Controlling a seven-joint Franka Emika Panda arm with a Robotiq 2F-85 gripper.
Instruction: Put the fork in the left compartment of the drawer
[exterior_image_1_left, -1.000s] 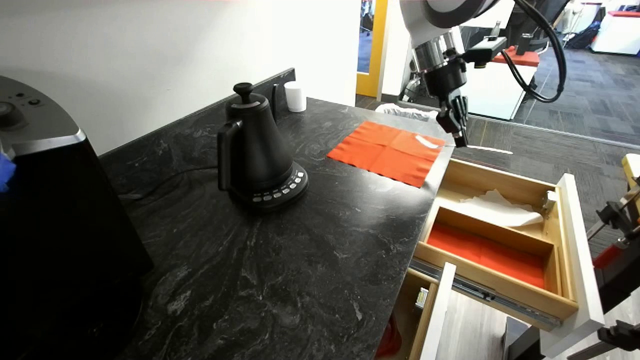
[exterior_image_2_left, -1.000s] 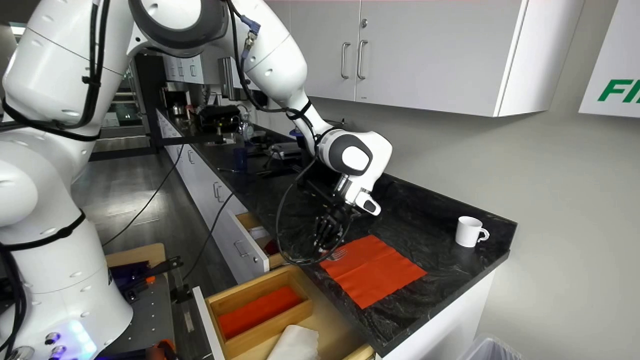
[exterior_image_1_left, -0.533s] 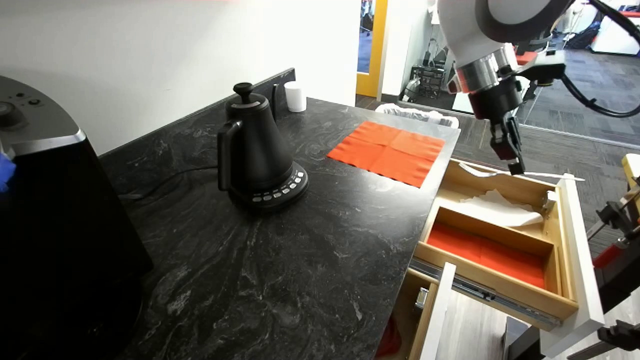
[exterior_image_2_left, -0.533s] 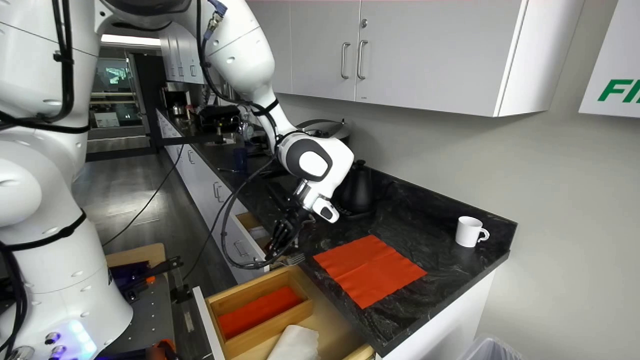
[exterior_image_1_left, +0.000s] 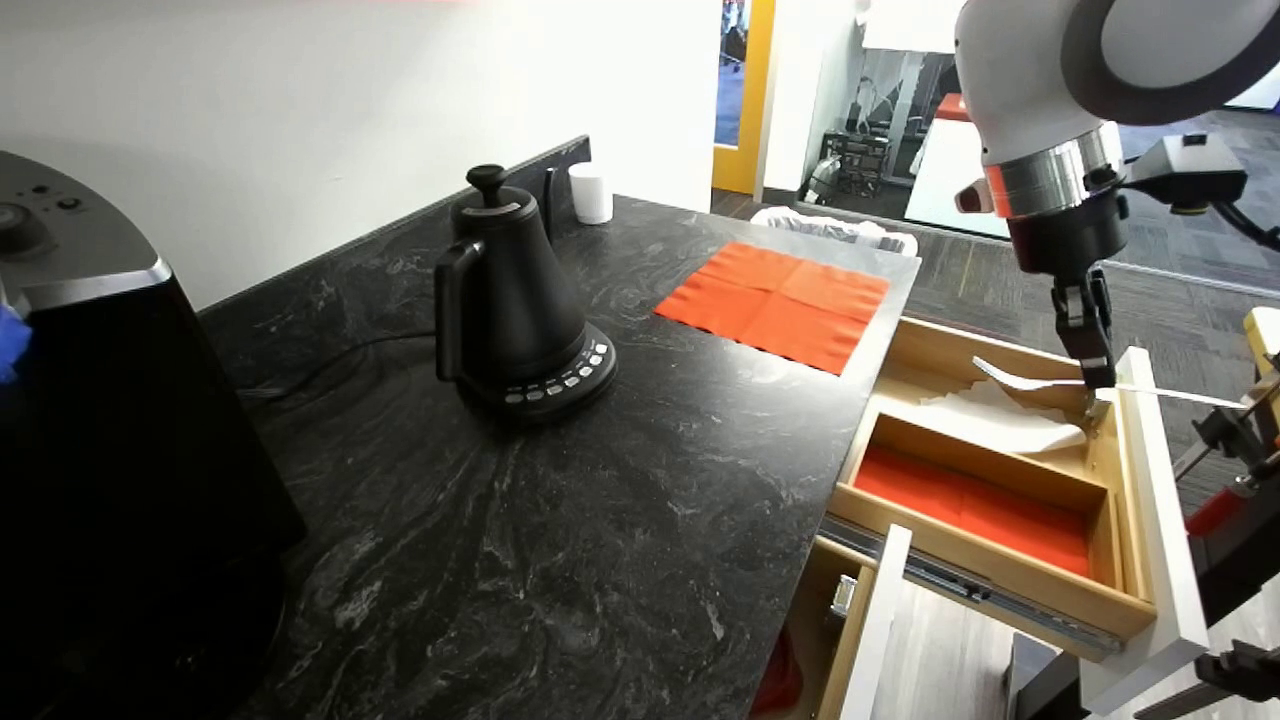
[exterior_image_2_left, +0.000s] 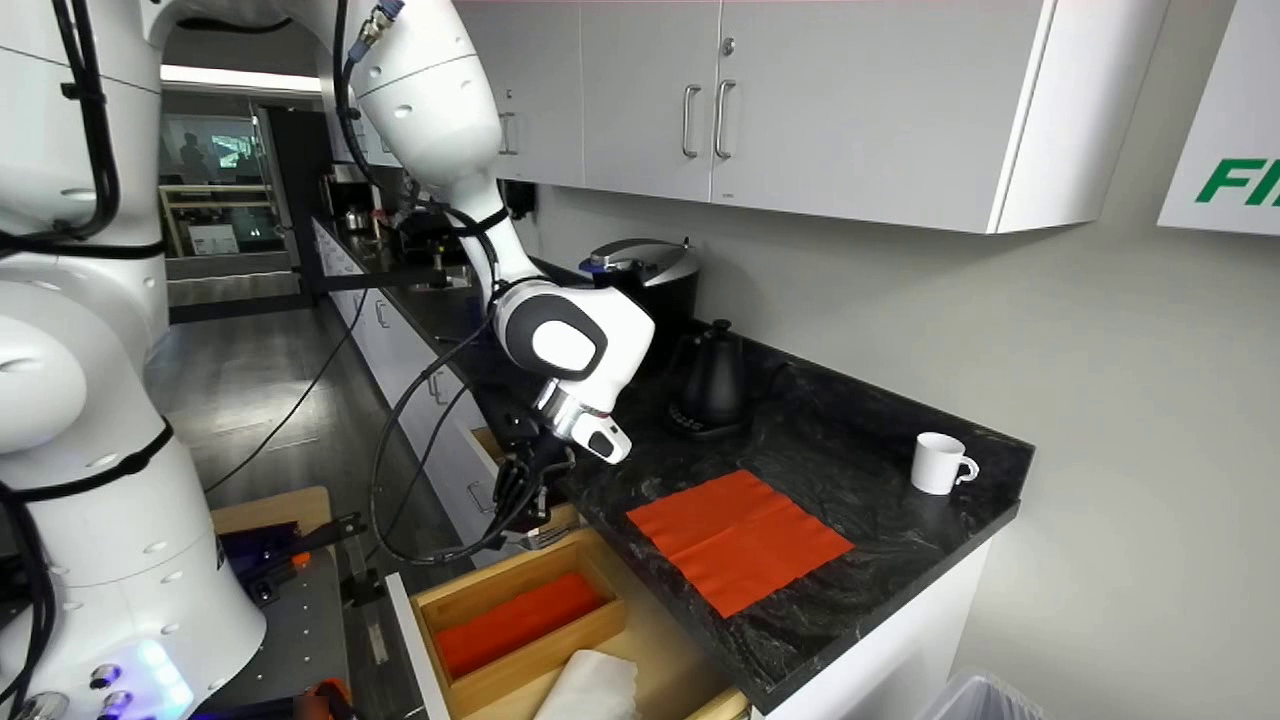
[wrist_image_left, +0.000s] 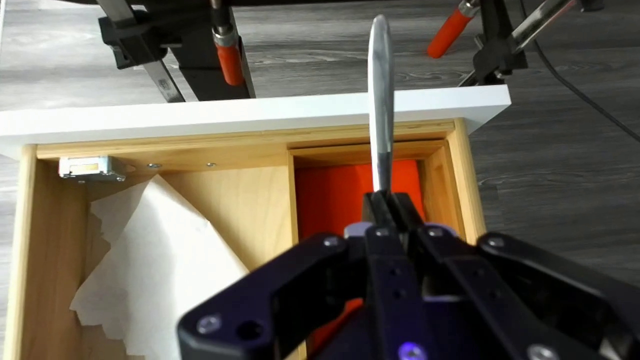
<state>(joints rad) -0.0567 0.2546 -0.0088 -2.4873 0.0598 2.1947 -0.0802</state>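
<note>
Swinging farther out past the front edge of the countertop (exterior_image_1_left: 640, 470) than half a second ago, the gripper (exterior_image_1_left: 1100, 380) and the fork (wrist_image_left: 381, 105) are now hanging, it seems, above the open drawer (wrist_image_left: 470, 172). The gripper is pinching the fork near mid-length; the tines are pointing back toward that front edge and the handle is jutting beyond the drawer's white front panel (wrist_image_left: 200, 115). That overhang is probably posing the main danger: going straight down, the handle could be knocking the panel and twisting in the narrow pinch. Aim is looking risky too. In the wrist view the gripper is lining up with the red-bottomed section (wrist_image_left: 442, 190), while the left compartment (wrist_image_left: 255, 210) is lying nearer the countertop's outer corner; letting go without shifting toward that corner could be landing the fork wrongly or across the divider (wrist_image_left: 293, 195). Pulling back too far might be scraping the tines on the front edge. A rumpled white sheet (wrist_image_left: 150, 260) is covering part of the compartment's floor, and its folds could be leaving the fork tilting.
</note>
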